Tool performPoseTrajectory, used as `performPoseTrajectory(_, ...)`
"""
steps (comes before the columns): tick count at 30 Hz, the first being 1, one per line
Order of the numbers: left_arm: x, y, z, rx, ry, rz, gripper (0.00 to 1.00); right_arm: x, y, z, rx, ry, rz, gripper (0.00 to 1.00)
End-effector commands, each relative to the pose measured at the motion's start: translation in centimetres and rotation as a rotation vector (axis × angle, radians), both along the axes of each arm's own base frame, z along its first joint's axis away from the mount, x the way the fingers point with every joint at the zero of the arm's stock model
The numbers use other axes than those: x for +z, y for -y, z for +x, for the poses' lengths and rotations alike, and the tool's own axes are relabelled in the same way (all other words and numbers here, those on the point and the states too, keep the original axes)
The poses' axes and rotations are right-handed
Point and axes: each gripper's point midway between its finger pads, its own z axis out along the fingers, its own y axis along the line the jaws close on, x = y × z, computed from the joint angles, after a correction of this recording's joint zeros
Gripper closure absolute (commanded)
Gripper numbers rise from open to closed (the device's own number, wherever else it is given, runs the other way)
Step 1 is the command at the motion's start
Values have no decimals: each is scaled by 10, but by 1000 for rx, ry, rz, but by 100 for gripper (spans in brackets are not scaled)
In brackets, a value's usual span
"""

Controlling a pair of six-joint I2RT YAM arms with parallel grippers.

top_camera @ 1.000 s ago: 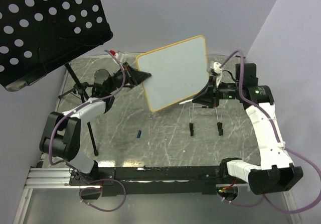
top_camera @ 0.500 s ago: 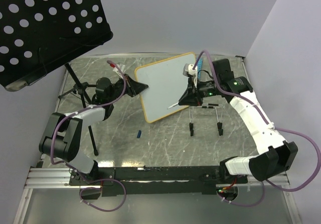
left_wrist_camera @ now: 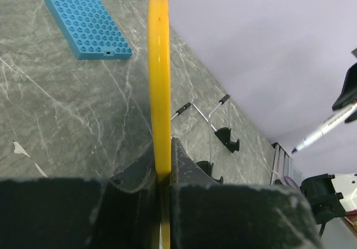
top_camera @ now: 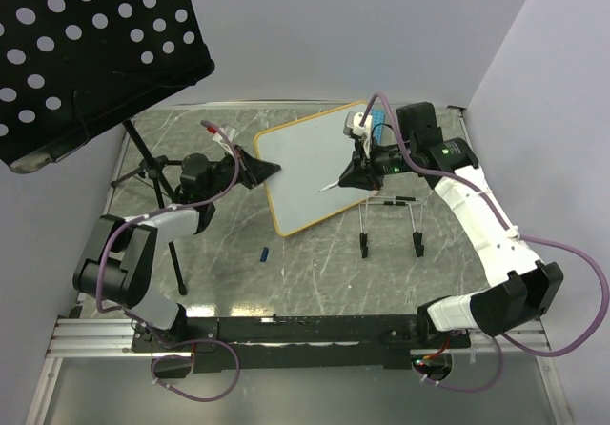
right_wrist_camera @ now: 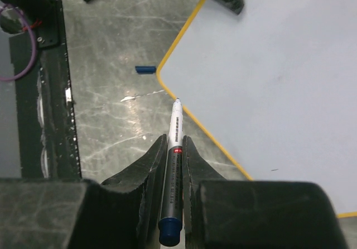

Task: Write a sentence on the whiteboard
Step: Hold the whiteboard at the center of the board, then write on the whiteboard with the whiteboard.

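Observation:
The whiteboard, white with a yellow rim, is held tilted above the table. My left gripper is shut on its left edge; the left wrist view shows the rim edge-on between the jaws of the left gripper. My right gripper is shut on a marker over the board's right part, tip pointing down-left. In the right wrist view, that gripper holds the uncapped marker with its tip just off the board's corner. No written sentence shows on the board.
A black perforated music stand on a tripod fills the back left. A wire stand with black feet sits right of the board. A blue marker cap lies on the table. A blue studded plate lies behind the board.
My right arm has swung left with the marker, from the board's right edge to over its face. The board has moved slightly left and lower in the left gripper.

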Motion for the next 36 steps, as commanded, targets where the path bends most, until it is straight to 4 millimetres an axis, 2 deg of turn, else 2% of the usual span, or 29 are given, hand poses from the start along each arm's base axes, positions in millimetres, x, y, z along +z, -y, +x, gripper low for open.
performPoseTrajectory(1,70,-4,-14,-2,265,-94,99,16,0,8,14,80,-28,100)
performPoseTrajectory(9,69,-6,-16,5,258,-108,99,22,-11,28,-61,119,47,100)
performPoseTrajectory(15,67,-6,-15,6,248,-108,99,15,-17,39,-100,52,68,100)
performPoseTrajectory(23,66,-6,-14,14,237,-121,99,36,-26,35,-84,95,152,100)
performPoseTrajectory(32,64,-5,-13,8,217,-134,99,20,-35,46,-86,117,131,100)
performPoseTrajectory(36,64,-5,-12,7,207,-143,99,21,-38,47,-74,151,128,100)
